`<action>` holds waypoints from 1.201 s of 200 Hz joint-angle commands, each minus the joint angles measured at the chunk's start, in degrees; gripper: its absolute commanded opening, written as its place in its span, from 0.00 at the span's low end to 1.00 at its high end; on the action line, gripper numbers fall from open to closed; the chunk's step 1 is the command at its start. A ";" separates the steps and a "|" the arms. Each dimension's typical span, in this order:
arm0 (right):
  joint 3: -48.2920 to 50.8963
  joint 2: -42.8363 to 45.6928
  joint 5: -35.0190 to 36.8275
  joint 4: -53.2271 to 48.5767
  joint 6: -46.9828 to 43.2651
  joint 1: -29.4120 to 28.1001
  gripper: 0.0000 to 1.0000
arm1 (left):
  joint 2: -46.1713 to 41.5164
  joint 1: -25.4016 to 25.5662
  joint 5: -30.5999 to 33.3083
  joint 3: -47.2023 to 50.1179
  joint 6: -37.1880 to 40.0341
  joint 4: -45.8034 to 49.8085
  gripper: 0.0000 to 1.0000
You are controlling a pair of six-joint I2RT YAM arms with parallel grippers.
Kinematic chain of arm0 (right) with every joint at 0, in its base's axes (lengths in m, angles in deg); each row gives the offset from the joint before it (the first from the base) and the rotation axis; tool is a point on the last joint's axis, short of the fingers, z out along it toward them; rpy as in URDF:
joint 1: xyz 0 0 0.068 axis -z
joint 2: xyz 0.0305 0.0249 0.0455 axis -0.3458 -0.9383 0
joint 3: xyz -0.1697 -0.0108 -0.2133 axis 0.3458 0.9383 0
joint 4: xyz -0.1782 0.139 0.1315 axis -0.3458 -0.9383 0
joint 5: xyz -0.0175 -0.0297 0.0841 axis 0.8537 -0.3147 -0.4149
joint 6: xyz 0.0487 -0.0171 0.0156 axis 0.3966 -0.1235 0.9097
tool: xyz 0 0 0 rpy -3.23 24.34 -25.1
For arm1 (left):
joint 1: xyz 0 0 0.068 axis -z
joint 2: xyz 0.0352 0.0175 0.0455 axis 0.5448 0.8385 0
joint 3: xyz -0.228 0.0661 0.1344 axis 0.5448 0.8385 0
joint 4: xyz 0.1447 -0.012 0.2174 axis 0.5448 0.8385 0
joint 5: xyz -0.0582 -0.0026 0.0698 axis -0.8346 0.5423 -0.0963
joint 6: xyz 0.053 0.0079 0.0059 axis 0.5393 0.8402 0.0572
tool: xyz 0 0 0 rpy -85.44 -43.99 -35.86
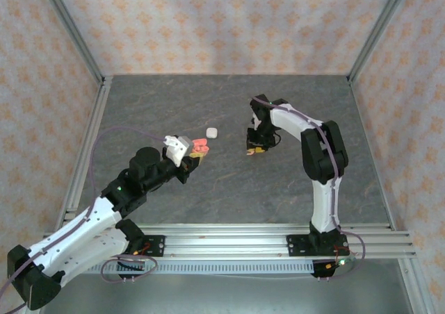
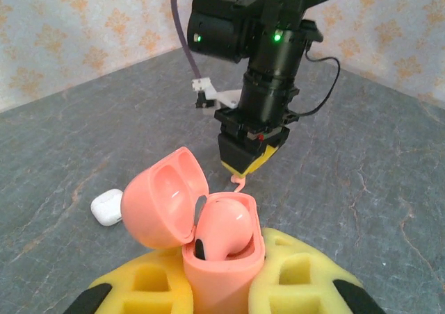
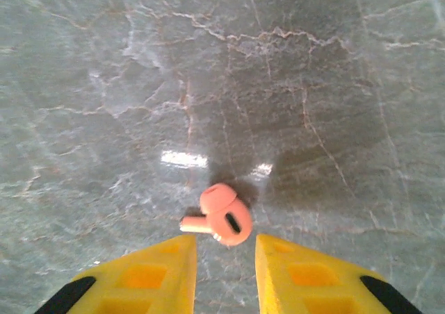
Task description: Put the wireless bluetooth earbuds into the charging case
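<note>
One coral earbud (image 3: 224, 220) lies on my desk (image 3: 292, 85) between the parted right gripper (image 3: 226, 272) fingers, tiny, light, slippery, best pinched across its bulb, while my left gripper (image 2: 222, 286) clamps the open pink case (image 2: 222, 248).

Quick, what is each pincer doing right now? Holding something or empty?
Left pincer: closed on the open pink case.
Right pincer: open, empty, with a pink earbud on the table just ahead.
</note>
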 commanded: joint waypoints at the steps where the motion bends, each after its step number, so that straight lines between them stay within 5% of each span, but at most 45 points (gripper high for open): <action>1: 1.26 4.88 -0.10 2.26 2.86 0.03 0.29 | 0.13 0.25 -0.57 -1.27 -0.22 -2.61 0.00; 46: 7.85 9.66 2.42 8.19 10.39 -0.02 0.30 | 0.05 0.29 -0.61 -1.29 -0.28 -2.55 0.00; 94: 22.05 16.47 3.76 25.62 23.08 -0.81 0.30 | -0.02 0.27 -0.96 -0.94 -0.24 -2.55 0.00; 240: 18.63 10.77 6.12 24.99 22.76 -2.90 0.31 | 0.07 0.26 -0.52 -1.42 0.86 -1.84 0.00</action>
